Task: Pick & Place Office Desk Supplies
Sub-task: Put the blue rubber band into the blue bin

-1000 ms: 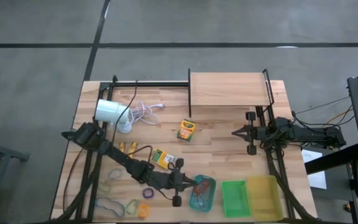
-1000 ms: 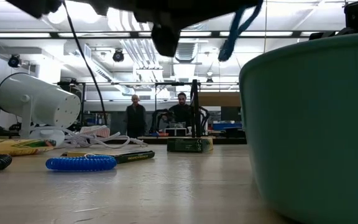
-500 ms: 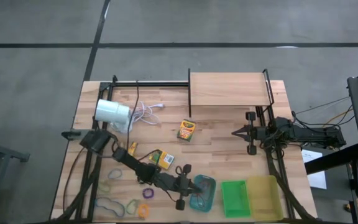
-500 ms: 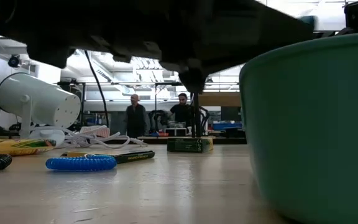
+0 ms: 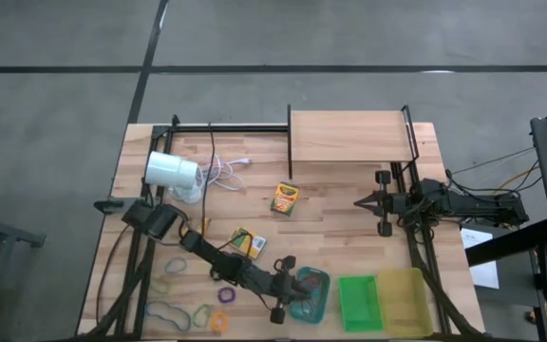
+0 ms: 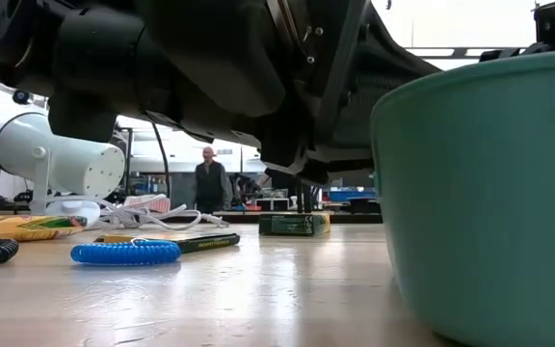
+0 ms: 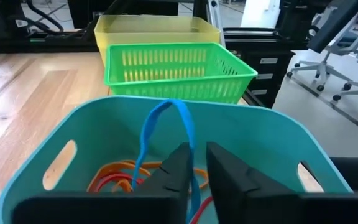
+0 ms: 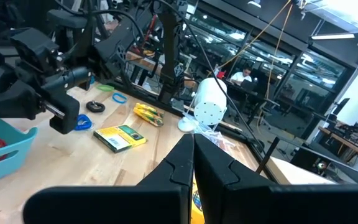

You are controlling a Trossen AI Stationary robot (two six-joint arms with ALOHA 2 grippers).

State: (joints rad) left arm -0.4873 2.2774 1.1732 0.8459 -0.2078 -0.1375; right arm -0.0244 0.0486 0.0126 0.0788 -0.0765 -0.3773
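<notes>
My left gripper is over the teal tray, fingers opening around a blue loop that arches up between them above orange loops lying in the tray. Drop-off step. Next: spread the fingers fully, lift clear, then go for another loop on the table. My right gripper is clenched, empty, parked beside the shelf.

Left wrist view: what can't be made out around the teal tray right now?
- Teal tray: its floor, hidden by the left gripper fingers.
- Blue loop: lower end hidden between the fingers; gripped or released, unclear.
- Orange loops: count unclear, tangled and partly covered.
- High view: tray contents too small, arm overlaps.
</notes>
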